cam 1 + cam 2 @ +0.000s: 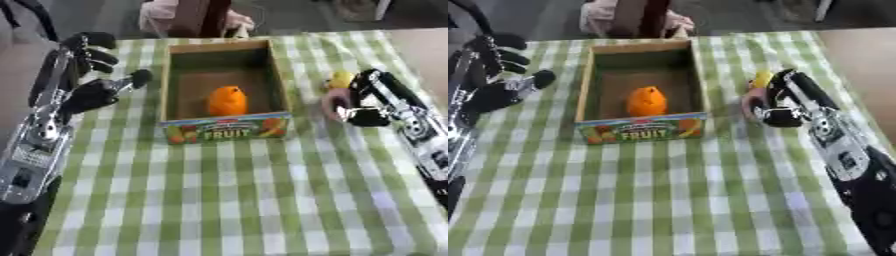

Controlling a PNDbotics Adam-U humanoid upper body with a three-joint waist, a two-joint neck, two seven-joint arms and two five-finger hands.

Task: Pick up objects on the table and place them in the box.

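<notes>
Left hand (87, 87) hovers left of the box (224, 129), fingers spread, holding nothing. One orange fruit (227, 100) already lies in the box. Right of it on the bench (227, 200), the right hand (363, 102) curls round a pink ring-like thing (335, 92), seemingly not yet lifted; it remains to go in.

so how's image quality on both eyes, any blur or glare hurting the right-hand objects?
Left eye view: soft all over; the yellow thing and pinkish thing by the right hand are shapeless blobs. Right eye view: the same softness; box interior is shadowed, but the orange object reads clearly. No strong glare in either; left hand is dark, with little detail.
</notes>
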